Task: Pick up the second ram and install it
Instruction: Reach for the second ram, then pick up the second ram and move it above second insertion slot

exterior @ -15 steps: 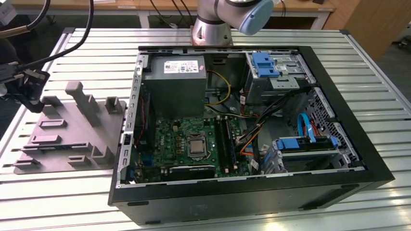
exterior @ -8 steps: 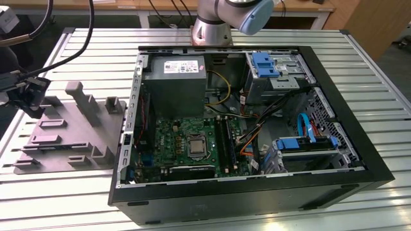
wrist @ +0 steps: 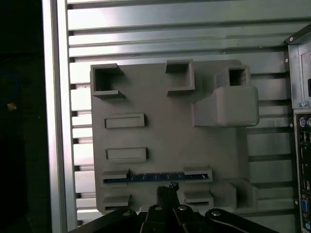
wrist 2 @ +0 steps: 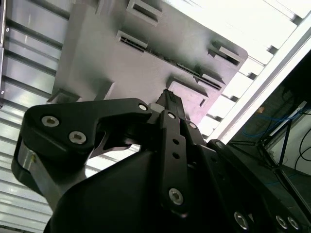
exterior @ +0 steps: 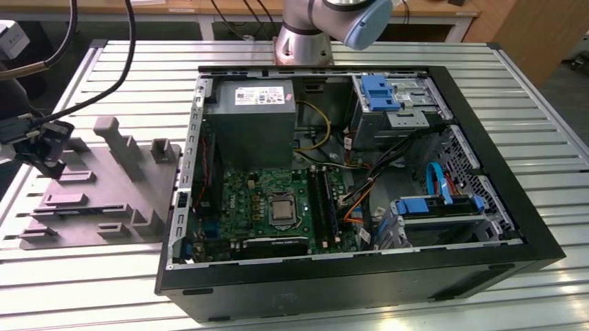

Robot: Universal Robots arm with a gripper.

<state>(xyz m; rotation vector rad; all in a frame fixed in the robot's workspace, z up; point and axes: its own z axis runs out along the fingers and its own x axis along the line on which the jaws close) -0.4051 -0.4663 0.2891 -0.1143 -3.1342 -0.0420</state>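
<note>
1. While the gripper (exterior: 52, 165) hangs at the exterior view's far left, over the grey fixture tray (exterior: 92, 201), its jaws are pinched together with nothing between them.
2. You find the second ram (wrist: 146, 178) standing on edge in a slotted cradle of that tray. In the first wrist view it is just beyond the gripper's tips, not touching them. The cradle likely props it upright so its long top edge can be gripped.
3. The open computer case (exterior: 478, 227) lies on its side across the exterior view's centre and right. Its motherboard (exterior: 267, 200) faces up, so you can reach the black memory slots (exterior: 322, 196) from above.
</note>
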